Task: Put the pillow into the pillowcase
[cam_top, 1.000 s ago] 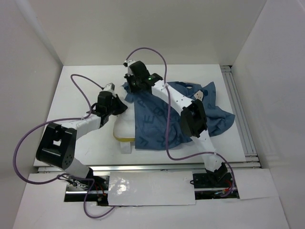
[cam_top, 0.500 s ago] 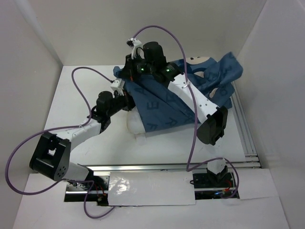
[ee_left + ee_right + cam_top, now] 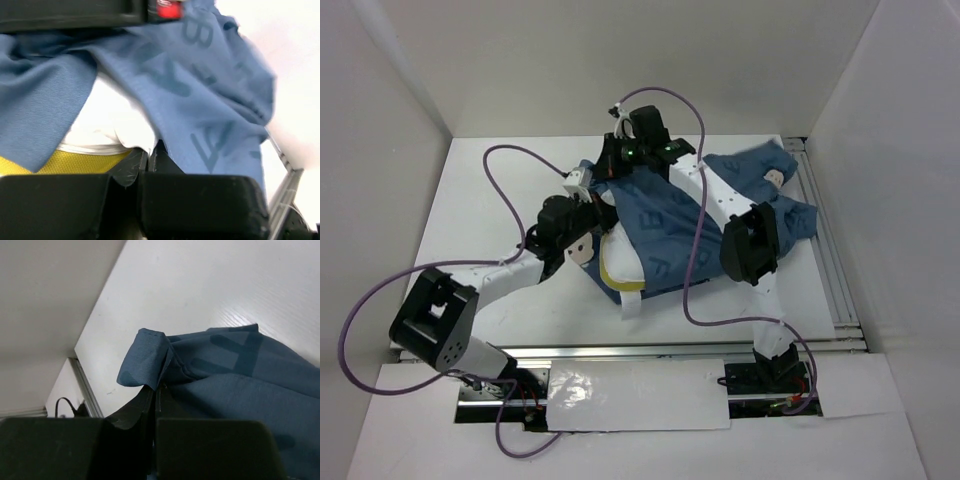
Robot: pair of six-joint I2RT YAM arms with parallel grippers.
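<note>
Left arm reaches toward one o'clock, my left tool (image 3: 150,152) pinching the dark blue letter-printed fabric pillowcase (image 3: 665,235); right arm stretches toward eleven, right tool (image 3: 157,388) clamping its hem. Plump white yellow-piped pillow (image 3: 616,270) lies mid-tabletop (image 3: 500,190), mostly sheathed.

Seen from above: one white pillow (image 3: 617,262) and one blue pillowcase (image 3: 660,215), both at the centre of one white table (image 3: 490,200). Two robot arms: the left arm (image 3: 498,272) at eight o'clock, the right arm (image 3: 708,192) at four o'clock. Two purple cables (image 3: 520,150), one per arm.
</note>
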